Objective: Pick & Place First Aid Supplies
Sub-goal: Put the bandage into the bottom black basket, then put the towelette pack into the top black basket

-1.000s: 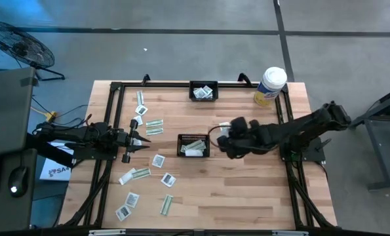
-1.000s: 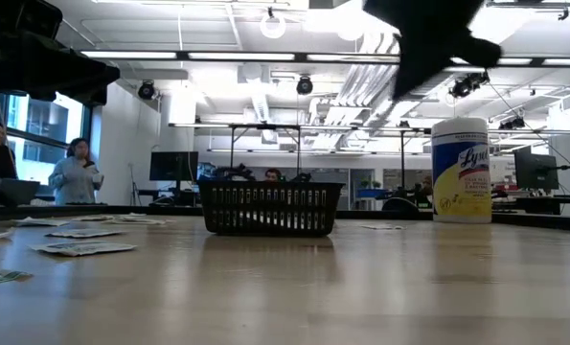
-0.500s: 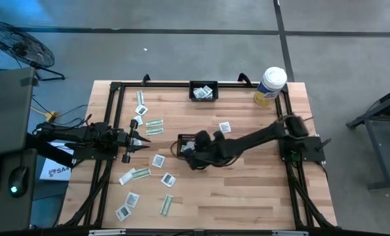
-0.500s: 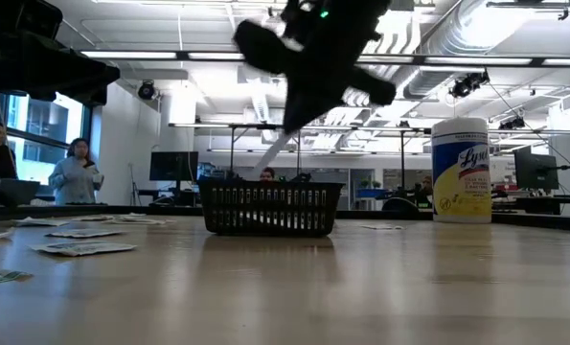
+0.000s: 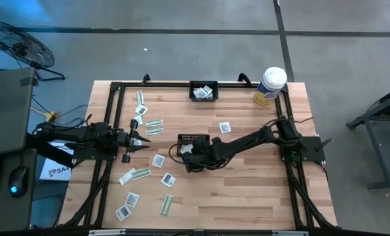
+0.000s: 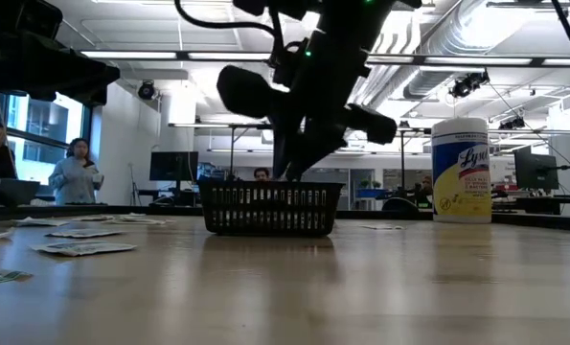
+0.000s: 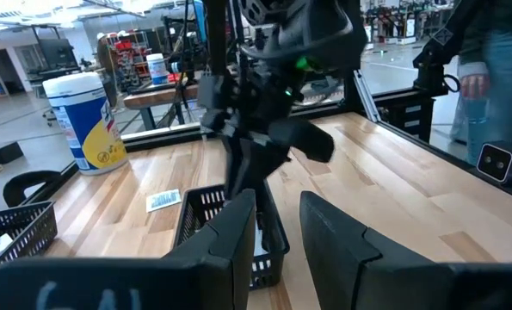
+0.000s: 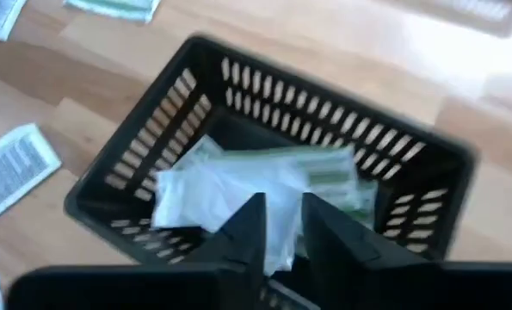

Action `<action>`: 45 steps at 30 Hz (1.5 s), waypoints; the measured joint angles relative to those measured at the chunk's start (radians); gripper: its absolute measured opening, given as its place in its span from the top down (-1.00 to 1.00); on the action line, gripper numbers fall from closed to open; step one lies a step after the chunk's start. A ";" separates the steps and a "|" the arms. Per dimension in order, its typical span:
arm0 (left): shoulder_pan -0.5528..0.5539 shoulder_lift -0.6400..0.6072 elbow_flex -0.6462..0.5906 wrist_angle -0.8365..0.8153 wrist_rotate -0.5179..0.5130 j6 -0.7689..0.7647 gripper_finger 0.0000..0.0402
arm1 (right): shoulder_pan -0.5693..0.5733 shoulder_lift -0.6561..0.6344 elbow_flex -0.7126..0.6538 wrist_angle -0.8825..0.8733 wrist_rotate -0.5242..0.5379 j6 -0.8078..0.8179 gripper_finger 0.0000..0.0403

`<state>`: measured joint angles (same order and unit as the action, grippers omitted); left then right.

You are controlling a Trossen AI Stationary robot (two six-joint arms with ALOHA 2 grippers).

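Several packets, white and pale green, lie heaped inside the black basket at the centre of the high view; more packets are scattered over the left half of the desk, and one lies right of centre; the right gripper hangs just above the basket's heap, fingers slightly spread with nothing between them; the left gripper waits at the left edge, fingers a little apart, empty; a white-and-yellow canister stands upper right.
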<state>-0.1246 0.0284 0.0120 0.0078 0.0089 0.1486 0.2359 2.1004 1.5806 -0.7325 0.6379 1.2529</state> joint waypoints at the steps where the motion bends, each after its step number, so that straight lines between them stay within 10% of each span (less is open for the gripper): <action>1: 0.000 0.000 0.000 0.000 0.000 0.000 0.54 | 0.000 -0.014 0.000 -0.021 0.005 -0.006 0.59; 16: 0.000 0.000 0.000 0.000 0.000 0.000 0.54 | 0.036 -0.362 -0.164 -0.322 0.140 0.017 0.42; 35: 0.000 0.000 0.000 0.000 0.000 0.000 0.54 | -0.189 -0.550 -0.917 0.581 -0.005 -0.379 0.77; 45: 0.000 0.000 0.000 0.000 0.000 0.000 0.54 | -0.326 -0.550 -1.023 0.794 -0.220 -0.552 0.97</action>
<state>-0.1246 0.0284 0.0120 0.0078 0.0086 0.1486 -0.0901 1.5501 0.5575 0.0610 0.4184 0.7004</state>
